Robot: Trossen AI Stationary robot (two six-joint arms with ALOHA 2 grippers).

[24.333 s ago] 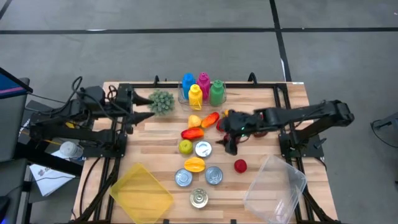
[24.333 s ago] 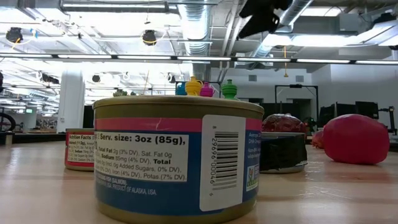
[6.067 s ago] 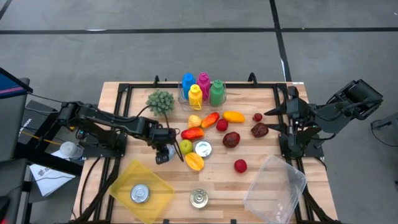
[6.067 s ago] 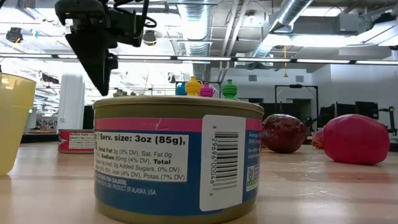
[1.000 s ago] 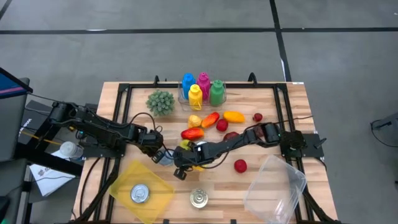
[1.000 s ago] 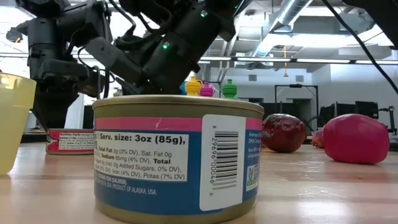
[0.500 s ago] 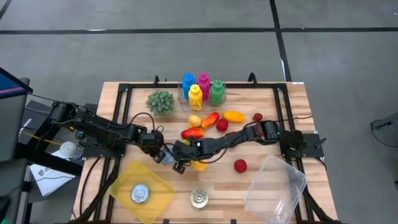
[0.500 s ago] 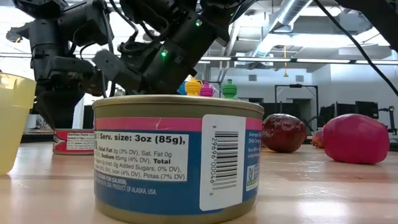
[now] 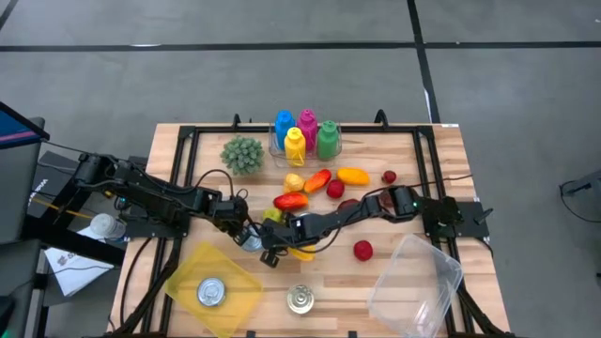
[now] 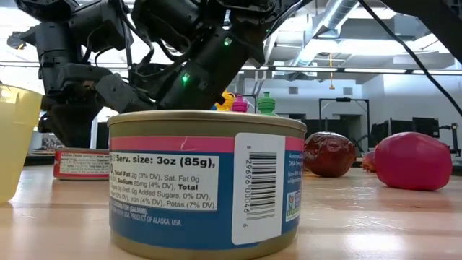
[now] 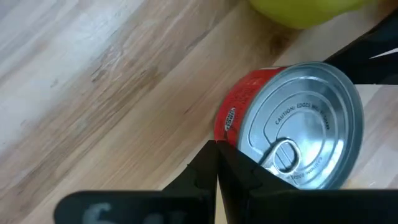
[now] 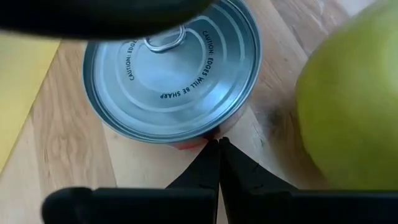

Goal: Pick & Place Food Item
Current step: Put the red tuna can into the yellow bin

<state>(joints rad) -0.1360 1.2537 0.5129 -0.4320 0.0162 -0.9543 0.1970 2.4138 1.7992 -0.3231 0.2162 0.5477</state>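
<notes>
Here both arms are meeting over the middle of the wooden table (image 9: 216, 202), at a small red tin (image 11: 292, 134) with a silver pull-ring lid. The left gripper (image 9: 246, 235) is reaching in from the left side, its fingers pressed together with nothing between them, the tips sitting at the tin's edge in the left wrist view. The right gripper (image 9: 269, 252) is stretching across from the right side of the table, its fingers likewise pinched together on nothing, the tips lying just against the tin's near rim in the right wrist view. A green apple (image 12: 348, 106) is sitting just beside the tin. In the high view the tin is mostly hidden under the two grippers, just to the right of the upper corner of the yellow tray (image 9: 183, 282).

Another tin (image 9: 210, 292) is lying inside that yellow tray, and a third tin (image 9: 300, 300) is standing on the table near the front edge, filling the low view. A red ball-shaped fruit (image 9: 362, 249) is resting close to the clear plastic box (image 9: 418, 277) at the front right. Coloured bottles (image 9: 305, 131) are standing at the back edge, with a green spiky ball (image 9: 242, 153) to their left
</notes>
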